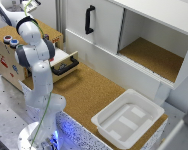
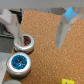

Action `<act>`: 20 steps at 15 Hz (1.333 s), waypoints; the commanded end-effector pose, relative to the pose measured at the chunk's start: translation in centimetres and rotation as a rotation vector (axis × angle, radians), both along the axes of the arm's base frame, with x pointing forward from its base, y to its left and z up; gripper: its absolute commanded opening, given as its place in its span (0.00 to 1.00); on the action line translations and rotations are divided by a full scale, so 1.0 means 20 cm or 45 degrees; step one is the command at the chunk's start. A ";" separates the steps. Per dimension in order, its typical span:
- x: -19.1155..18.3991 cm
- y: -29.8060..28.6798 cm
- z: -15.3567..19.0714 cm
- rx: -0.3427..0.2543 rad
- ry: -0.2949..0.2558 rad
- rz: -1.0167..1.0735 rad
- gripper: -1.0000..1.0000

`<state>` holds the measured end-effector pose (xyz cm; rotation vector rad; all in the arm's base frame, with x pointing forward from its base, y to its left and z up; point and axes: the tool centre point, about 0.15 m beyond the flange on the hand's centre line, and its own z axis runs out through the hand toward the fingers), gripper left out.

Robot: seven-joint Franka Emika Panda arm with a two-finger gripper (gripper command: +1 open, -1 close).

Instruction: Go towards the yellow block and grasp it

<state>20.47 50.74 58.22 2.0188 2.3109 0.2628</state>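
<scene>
In the wrist view a small sliver of the yellow block (image 2: 65, 81) shows at the picture's edge, lying on the brown cork top of a box (image 2: 52, 55). My gripper (image 2: 39, 25) hangs above that cork top with its two blurred fingers (image 2: 65, 25) spread wide and nothing between them. The block is well away from the fingers. In the exterior view the white arm (image 1: 36, 75) rises at the exterior view's left over the wooden box (image 1: 6, 60). I cannot make out the yellow block or the fingertips there.
Round buttons stand on the box top, one red-centred (image 2: 24, 42) and one blue (image 2: 18, 62); they also show in the exterior view (image 1: 11, 41). An open drawer with a black handle (image 1: 65, 65), a white cabinet (image 1: 101, 22) and a white bin (image 1: 128, 117) surround the cork table (image 1: 89, 92).
</scene>
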 end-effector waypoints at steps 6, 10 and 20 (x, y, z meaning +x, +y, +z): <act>0.16 0.04 -0.08 -0.145 -0.026 -0.008 1.00; 0.22 -0.04 -0.24 -0.160 0.022 -0.026 1.00; 0.41 -0.16 -0.55 -0.038 0.111 -0.084 1.00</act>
